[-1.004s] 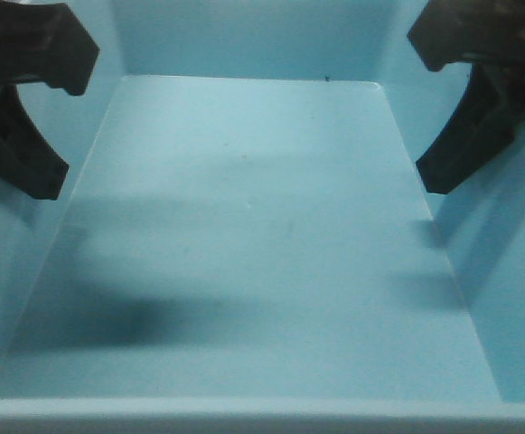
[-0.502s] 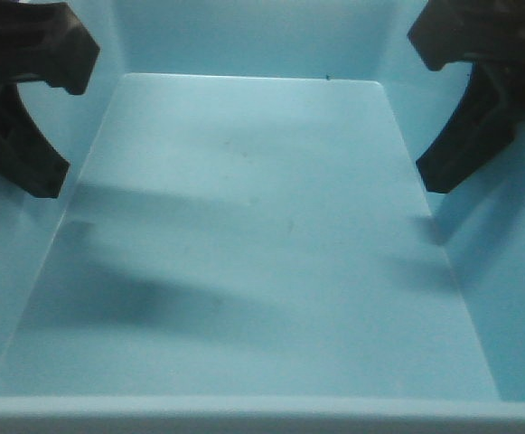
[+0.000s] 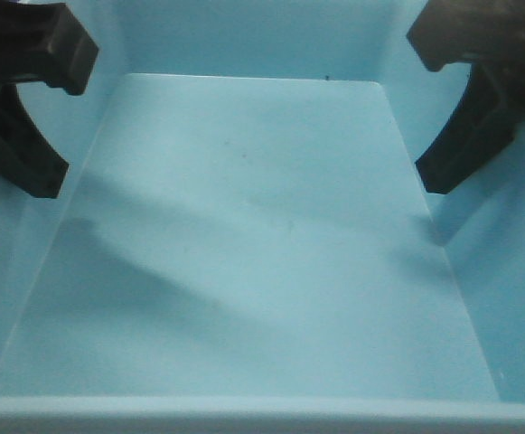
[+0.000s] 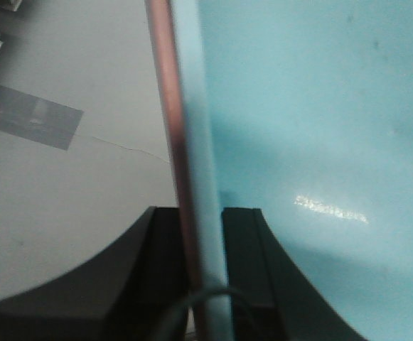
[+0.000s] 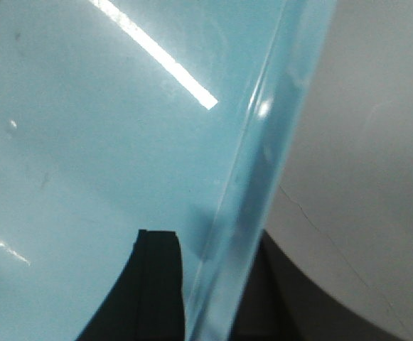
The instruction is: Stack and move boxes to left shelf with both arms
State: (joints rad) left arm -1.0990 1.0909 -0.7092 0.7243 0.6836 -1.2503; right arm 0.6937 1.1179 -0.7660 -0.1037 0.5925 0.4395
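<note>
Your front camera looks right down into the blue tub (image 3: 244,253), and its pale, smooth bottom fills almost the whole view. Soft grey shadows lie across that bottom. Your left gripper (image 3: 36,117) shows as a black forked shape at the top left, on the tub's left wall. Your right gripper (image 3: 479,99) shows the same way at the top right, on the right wall. In the left wrist view, you can see a thin pink edge running just outside the blue wall. That is the rim of the pink tub (image 4: 169,128), so the blue tub sits inside the pink one. The left jaws are pressed on both sides of these two walls, one black jaw outside the pink and one inside the blue. In the right wrist view, the right jaws pinch the blue wall the same way, one jaw inside and one outside. Past the tubs on both sides you see a grey floor (image 4: 64,177). A darker strip of tape (image 4: 28,117) is stuck on it on the left side.
</note>
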